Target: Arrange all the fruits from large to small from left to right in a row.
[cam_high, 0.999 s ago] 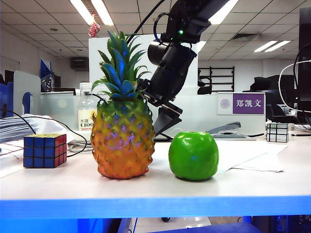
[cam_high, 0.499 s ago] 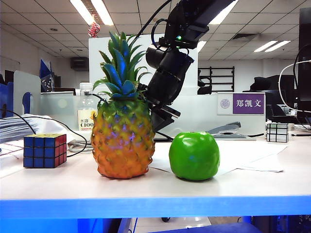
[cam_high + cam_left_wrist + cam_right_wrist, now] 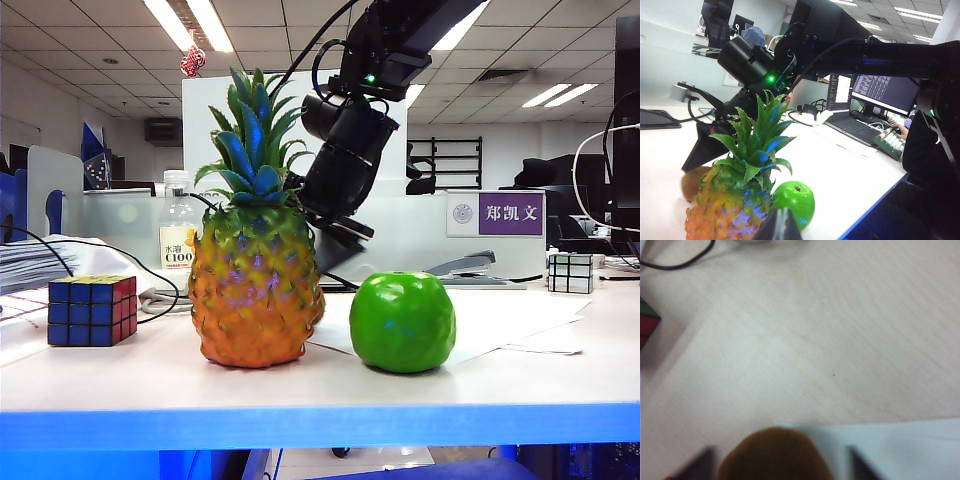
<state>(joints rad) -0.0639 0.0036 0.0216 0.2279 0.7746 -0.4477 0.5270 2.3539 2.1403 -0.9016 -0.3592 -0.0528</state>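
On the counter (image 3: 520,380) I see the pineapple (image 3: 252,285) at about 9 o'clock of the green apple (image 3: 402,322), just beside it. Behind them my right claw (image 3: 780,462) hangs over the brown kiwi (image 3: 774,455), fingers spread either side, not clamped. My left claw (image 3: 779,226) shows only a dark tip; it is shut.

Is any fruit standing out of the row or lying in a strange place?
Yes. The kiwi lies behind the pineapple, not in the row with the apple. The right end effector straddles it, jaws apart.
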